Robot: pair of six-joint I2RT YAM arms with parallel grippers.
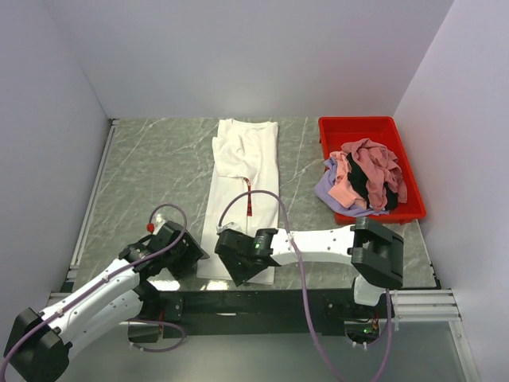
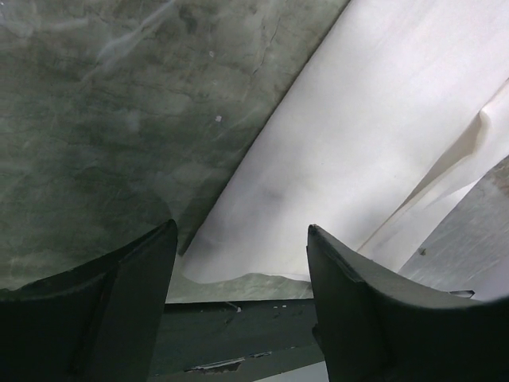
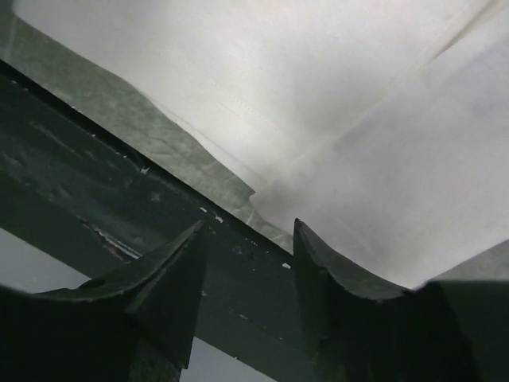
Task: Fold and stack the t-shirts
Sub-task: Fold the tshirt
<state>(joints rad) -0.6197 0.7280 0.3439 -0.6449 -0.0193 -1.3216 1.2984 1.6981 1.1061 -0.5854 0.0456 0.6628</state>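
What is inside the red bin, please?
The red bin holds a heap of crumpled garments: pink, lavender, some black. Whatever lies under the heap is covered.

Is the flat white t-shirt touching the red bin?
Apart. The top external view shows bare table between the white t-shirt and the red bin.

Matt cotton t-shirt [image 1: 238, 171] (marbled table [image 1: 159, 167])

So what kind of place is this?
Likely a robot test cell: plain walls box in a marble-look table, two arms are bolted at its edge, and a red bin holds crumpled t-shirts.
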